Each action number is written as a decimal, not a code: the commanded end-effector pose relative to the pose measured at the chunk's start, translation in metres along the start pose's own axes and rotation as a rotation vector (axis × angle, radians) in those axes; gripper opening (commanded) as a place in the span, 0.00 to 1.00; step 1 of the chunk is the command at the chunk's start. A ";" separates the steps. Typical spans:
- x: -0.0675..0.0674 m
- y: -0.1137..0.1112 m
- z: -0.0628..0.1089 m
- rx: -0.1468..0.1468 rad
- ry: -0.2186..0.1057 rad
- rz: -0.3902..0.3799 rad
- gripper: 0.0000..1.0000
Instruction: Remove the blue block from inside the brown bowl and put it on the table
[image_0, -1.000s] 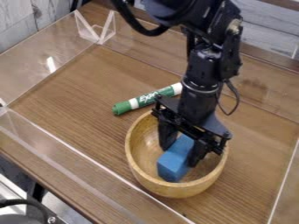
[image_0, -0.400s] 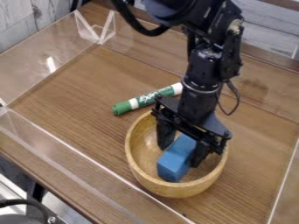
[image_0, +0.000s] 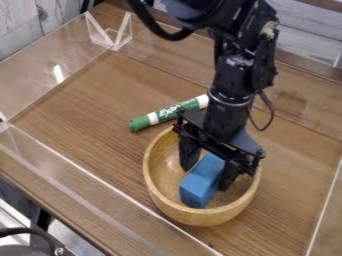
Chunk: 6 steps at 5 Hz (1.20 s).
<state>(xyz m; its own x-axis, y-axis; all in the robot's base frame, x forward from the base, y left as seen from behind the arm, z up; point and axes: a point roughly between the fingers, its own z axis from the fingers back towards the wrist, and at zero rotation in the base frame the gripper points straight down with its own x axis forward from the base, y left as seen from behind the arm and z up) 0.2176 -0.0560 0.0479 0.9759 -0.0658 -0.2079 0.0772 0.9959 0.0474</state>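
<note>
blue block (image_0: 202, 182) in brown bowl (image_0: 163, 187) | marker (image_0: 168, 113) near bowl | hand (image_0: 218, 163) overhead, can't tell whether clenched

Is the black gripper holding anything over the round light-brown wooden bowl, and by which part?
It cannot be told: the gripper's fingers meet the upper end of the bright-blue block, but whether they grip it is unclear.

Before you on the tabletop (image_0: 80, 110) sit three loose things: one brown bowl (image_0: 158, 190), one blue block (image_0: 202, 181) and one green-and-white marker (image_0: 168, 113). One robot arm (image_0: 238, 75) reaches over your bowl, carrying one gripper (image_0: 214, 157). You have one block inside the bowl, as far as the dark fingers let you see, and one marker outside it.
</note>
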 end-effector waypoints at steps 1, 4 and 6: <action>0.003 -0.001 0.016 -0.007 -0.069 -0.003 0.00; 0.003 -0.002 0.016 -0.008 -0.074 0.019 1.00; 0.002 -0.001 0.021 -0.005 -0.074 0.024 0.00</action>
<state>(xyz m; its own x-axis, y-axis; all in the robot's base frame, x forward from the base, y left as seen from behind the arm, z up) 0.2160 -0.0555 0.0541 0.9807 -0.0356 -0.1925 0.0468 0.9974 0.0539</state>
